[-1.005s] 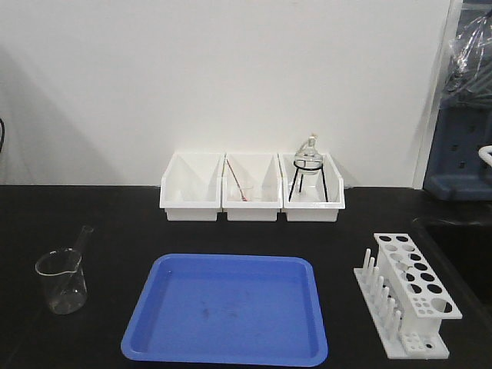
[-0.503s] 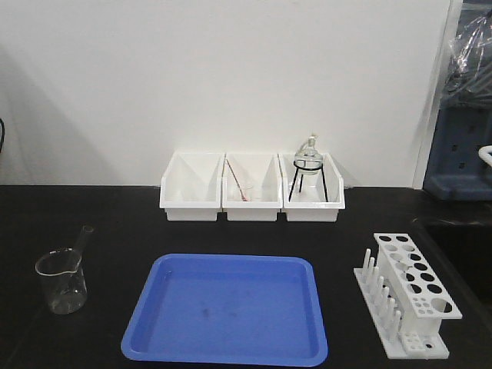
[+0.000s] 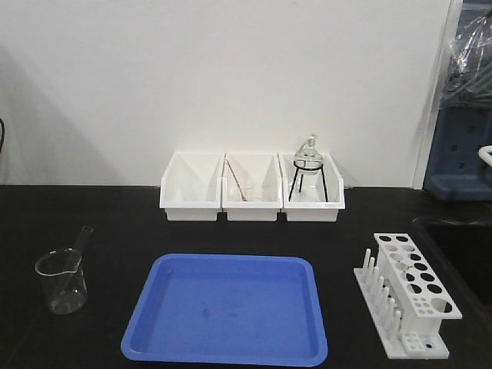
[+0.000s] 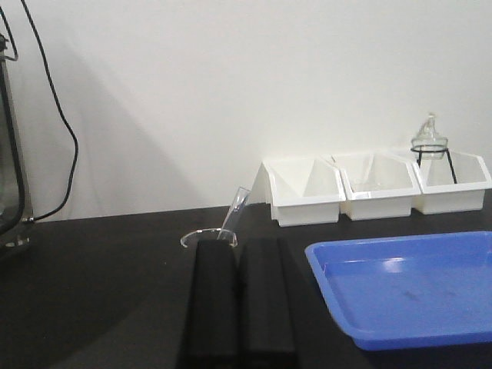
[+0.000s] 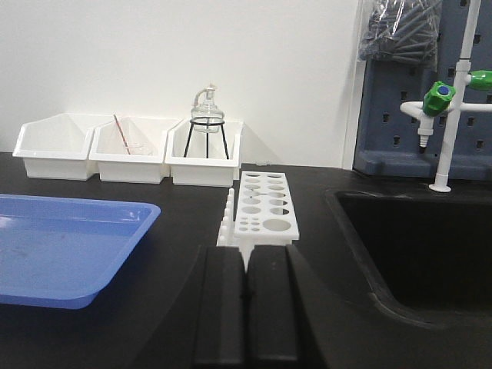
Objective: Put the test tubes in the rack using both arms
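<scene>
A clear test tube (image 3: 80, 244) leans in a squat glass beaker (image 3: 61, 281) at the table's left; it also shows in the left wrist view (image 4: 235, 212), well beyond my left gripper. The white rack (image 3: 409, 292) stands at the right, pegs along its left side, holes empty; it also shows in the right wrist view (image 5: 261, 207). My left gripper (image 4: 240, 244) is shut and empty, above the table, well short of the beaker (image 4: 209, 238). My right gripper (image 5: 246, 252) is shut and empty, well short of the rack's near end. Neither arm shows in the front view.
A blue tray (image 3: 227, 307) lies mid-table. Three white bins (image 3: 251, 187) stand at the back; the middle one holds a thin reddish rod (image 3: 235, 182), the right one a glass flask on a black tripod (image 3: 310, 165). A black sink (image 5: 419, 246) lies right of the rack.
</scene>
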Motion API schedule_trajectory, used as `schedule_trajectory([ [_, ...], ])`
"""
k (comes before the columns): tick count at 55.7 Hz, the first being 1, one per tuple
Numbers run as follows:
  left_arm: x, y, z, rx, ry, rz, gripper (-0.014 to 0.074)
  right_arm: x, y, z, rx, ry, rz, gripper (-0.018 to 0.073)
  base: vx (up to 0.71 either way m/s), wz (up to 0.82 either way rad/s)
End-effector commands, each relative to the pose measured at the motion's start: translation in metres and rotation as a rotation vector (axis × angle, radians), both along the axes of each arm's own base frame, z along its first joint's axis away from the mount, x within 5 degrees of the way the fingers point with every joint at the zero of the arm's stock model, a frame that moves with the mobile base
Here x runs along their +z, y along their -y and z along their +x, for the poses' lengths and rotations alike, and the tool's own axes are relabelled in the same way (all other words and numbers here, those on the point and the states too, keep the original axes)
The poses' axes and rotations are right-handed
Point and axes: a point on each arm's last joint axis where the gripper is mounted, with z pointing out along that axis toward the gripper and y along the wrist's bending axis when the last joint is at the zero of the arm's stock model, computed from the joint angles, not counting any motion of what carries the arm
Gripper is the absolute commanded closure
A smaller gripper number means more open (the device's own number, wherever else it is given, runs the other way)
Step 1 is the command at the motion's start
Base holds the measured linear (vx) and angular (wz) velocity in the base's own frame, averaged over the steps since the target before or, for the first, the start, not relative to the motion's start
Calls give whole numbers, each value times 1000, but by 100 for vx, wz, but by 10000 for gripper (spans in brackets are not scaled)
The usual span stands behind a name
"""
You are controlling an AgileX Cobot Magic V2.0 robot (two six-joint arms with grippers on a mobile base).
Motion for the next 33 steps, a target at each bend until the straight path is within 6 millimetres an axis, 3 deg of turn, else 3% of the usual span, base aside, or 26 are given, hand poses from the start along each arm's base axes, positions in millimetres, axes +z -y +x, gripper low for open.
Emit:
schedule_trajectory([
  [1, 5, -1, -1, 11, 104, -22, 603, 6, -1, 0, 14, 84, -8, 571, 0, 0],
  [11, 24, -3, -6, 1, 216, -98, 603, 17, -3, -2, 32, 208, -3, 571, 0, 0],
  [18, 55, -2, -12, -7, 237, -92, 603, 46, -3, -9, 46, 352, 61, 571, 0, 0],
  [27, 113, -1, -16, 3, 233, -5, 603, 85, 0, -8, 8, 162, 61, 571, 0, 0],
  [33, 135, 0, -3, 10, 167, 52, 603, 104, 1, 1, -12, 54, 34, 568, 0, 0],
])
